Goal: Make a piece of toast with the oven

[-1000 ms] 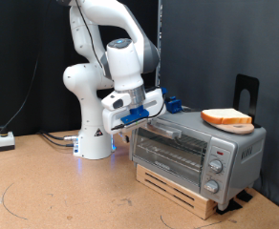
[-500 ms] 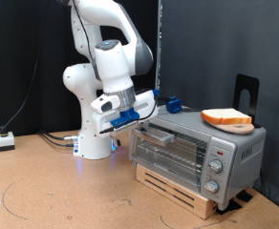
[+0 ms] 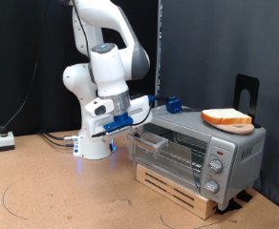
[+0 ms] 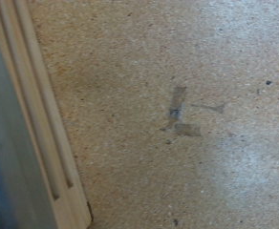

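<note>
The piece of toast (image 3: 226, 118) lies flat on top of the oven (image 3: 216, 153), towards the exterior view's right. The oven's glass door (image 3: 168, 153) is tilted partly open at its top edge. My gripper (image 3: 137, 122), with a blue bracket on its hand, is at the door's upper corner on the exterior view's left, by the handle. The fingers are open and do not clasp the handle. The wrist view shows no fingers, only the speckled tabletop (image 4: 178, 95) and a pale wooden edge (image 4: 44, 124) beside a blurred grey surface.
The oven stands on a low wooden pallet (image 3: 178, 191). A black stand (image 3: 246, 93) rises behind the oven at the right. A small white box (image 3: 4, 141) with cables lies at the far left. The robot base (image 3: 94, 143) is to the left of the oven.
My gripper has moved towards the exterior view's left and slightly down, away from the oven front. The top of the oven door has come out with it. The toast has not moved.
</note>
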